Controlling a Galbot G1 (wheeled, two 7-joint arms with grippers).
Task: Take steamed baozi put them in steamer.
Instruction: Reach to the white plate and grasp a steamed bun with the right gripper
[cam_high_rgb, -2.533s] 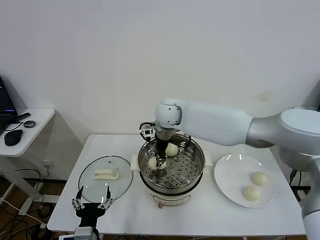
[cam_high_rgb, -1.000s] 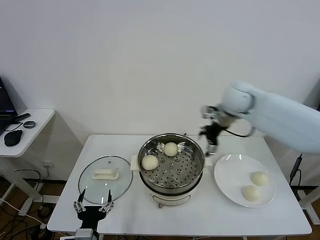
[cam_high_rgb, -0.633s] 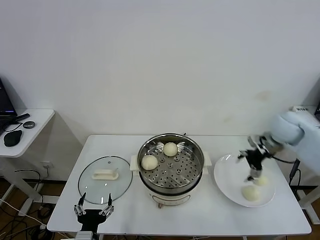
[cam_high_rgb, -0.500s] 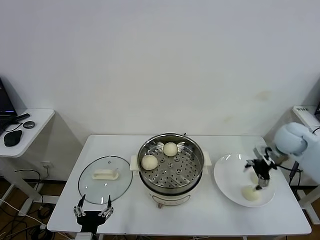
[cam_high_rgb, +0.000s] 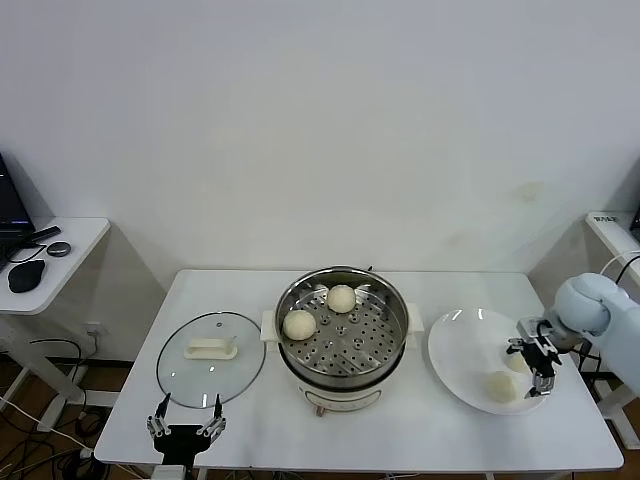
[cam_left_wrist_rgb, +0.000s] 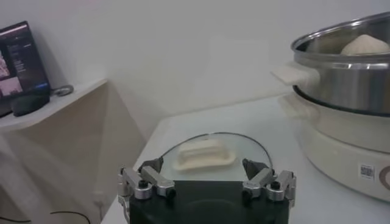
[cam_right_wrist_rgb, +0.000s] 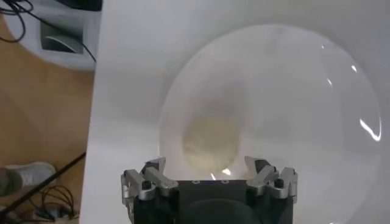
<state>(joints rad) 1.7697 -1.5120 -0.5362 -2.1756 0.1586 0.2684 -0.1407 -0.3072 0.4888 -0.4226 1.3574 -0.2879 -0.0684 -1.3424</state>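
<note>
Hovering fully open and empty, the right gripper brackets a baozi on the plate near the table's right edge, positioned for pickup. The left gripper waits open and empty at the front edge.

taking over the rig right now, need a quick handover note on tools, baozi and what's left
Right tool: open, empty, over the white plate, beside the two baozi left there.
Left tool: open, idle at the table's front-left edge near the glass lid.
Done: two baozi sit on the perforated tray in the steamer.
Left: pick the two plate baozi and put them into the steamer.
</note>
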